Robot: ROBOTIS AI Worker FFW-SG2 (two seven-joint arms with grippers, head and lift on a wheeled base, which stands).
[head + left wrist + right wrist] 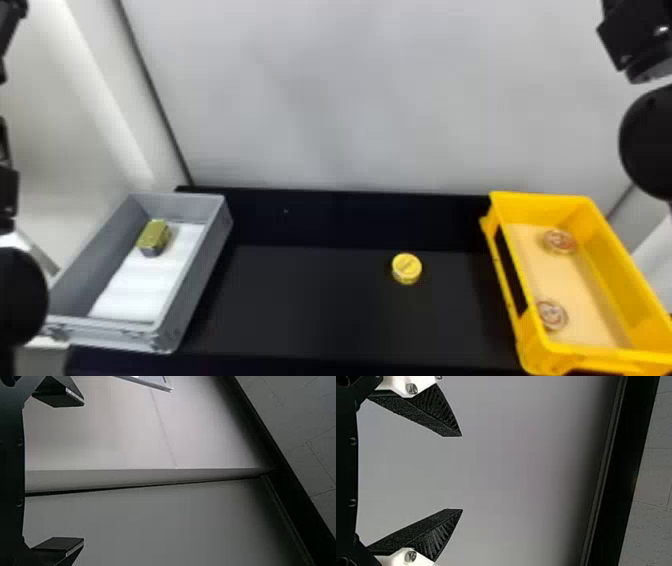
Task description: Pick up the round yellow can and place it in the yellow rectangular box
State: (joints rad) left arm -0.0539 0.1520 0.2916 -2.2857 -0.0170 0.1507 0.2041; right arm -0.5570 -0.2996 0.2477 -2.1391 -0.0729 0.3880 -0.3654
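Left gripper and right gripper gape, the yellow box (1 corner) cut off.

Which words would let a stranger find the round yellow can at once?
Find the black surface between the grey box and yellow box. Nearer the latter sits the round yellow can, outside both boxes, unlike the two round items inside the yellow box.

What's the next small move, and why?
I'd probably bring the right claw toward the round yellow can: its fingers are open with nothing between them, and the can sits on the black surface, nearer the yellow box than the gray box.
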